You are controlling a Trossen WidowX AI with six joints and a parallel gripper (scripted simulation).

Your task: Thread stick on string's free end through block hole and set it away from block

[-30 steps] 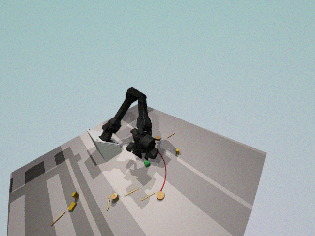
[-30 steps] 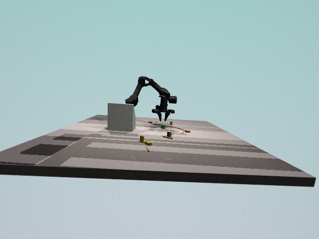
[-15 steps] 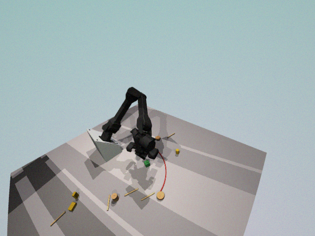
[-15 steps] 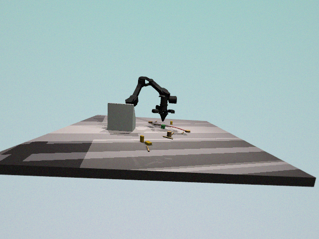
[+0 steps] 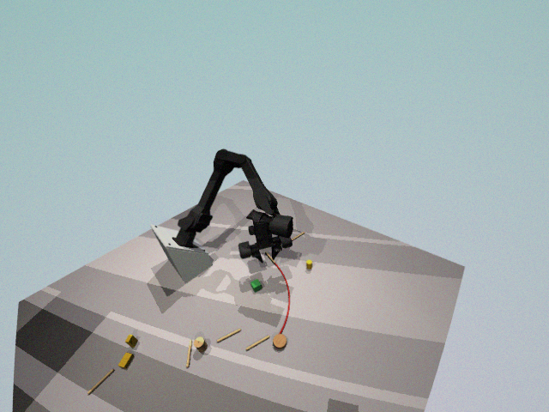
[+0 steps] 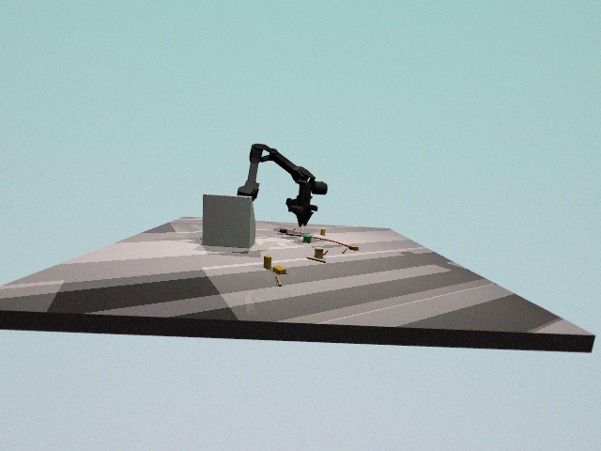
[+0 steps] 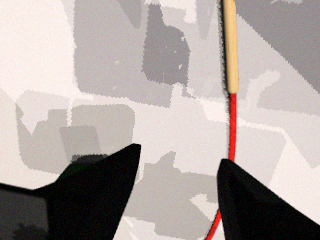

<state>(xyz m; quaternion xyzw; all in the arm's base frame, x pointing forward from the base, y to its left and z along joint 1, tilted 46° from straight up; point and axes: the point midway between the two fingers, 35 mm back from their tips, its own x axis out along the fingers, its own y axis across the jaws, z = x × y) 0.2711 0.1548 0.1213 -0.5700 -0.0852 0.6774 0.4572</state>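
- Top view: the black arm bends down over the grey-patched tabletop (image 5: 363, 310), its tool (image 5: 265, 256) hanging point-down just above the stick (image 5: 269, 257) that ends the red string (image 5: 286, 293). The string curves from there to the round wooden button (image 5: 280, 341). A green cube (image 5: 256, 285) lies just beside the string, between stick and button. A small yellow cylinder (image 5: 309, 263) sits on the far side of the string from the cube. Near the button lie two loose sticks (image 5: 228, 335) and a round tan piece, well apart from the tool. Two yellow blocks (image 5: 128, 350) lie farther off beyond the round tan piece.
- Exterior view: a grey box (image 6: 227, 221) stands at the arm's foot. The tool (image 6: 301, 222) hovers off the tabletop, touching nothing, with the green cube (image 6: 307, 239) close below and the round tan piece nearer the camera.
- Wrist view: both dark fingers stand partly apart with nothing between them. The tan stick (image 7: 230, 45) lies flat on the tabletop ahead of the right finger, the red string (image 7: 232, 125) running from its end down past that finger's inner edge.
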